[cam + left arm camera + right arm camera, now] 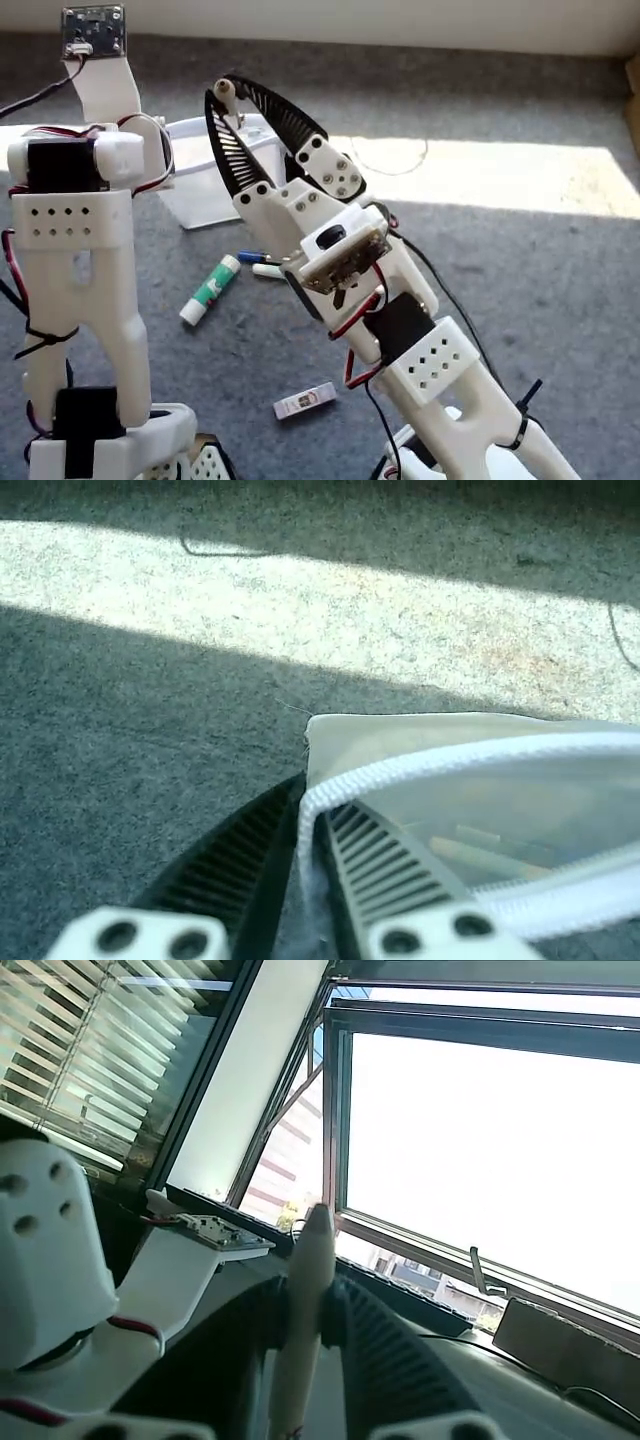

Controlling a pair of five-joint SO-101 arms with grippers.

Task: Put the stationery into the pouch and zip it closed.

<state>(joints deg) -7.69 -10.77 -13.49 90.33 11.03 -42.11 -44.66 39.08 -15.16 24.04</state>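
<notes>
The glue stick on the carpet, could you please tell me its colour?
The glue stick is white with a green label, clearest in the high view.

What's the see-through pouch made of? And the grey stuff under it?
The pouch looks like soft, frosted clear plastic: shapes inside show dimly through its wall. Its zip looks like white woven tape, ribbed; fabric or plastic, hard to say. The grey surface looks like short carpet or felt: fuzzy, speckled, matte.

The grey carpet bears a glue stick, blue-capped pen and small box below the raised right gripper, with the pouch beside it.
</notes>
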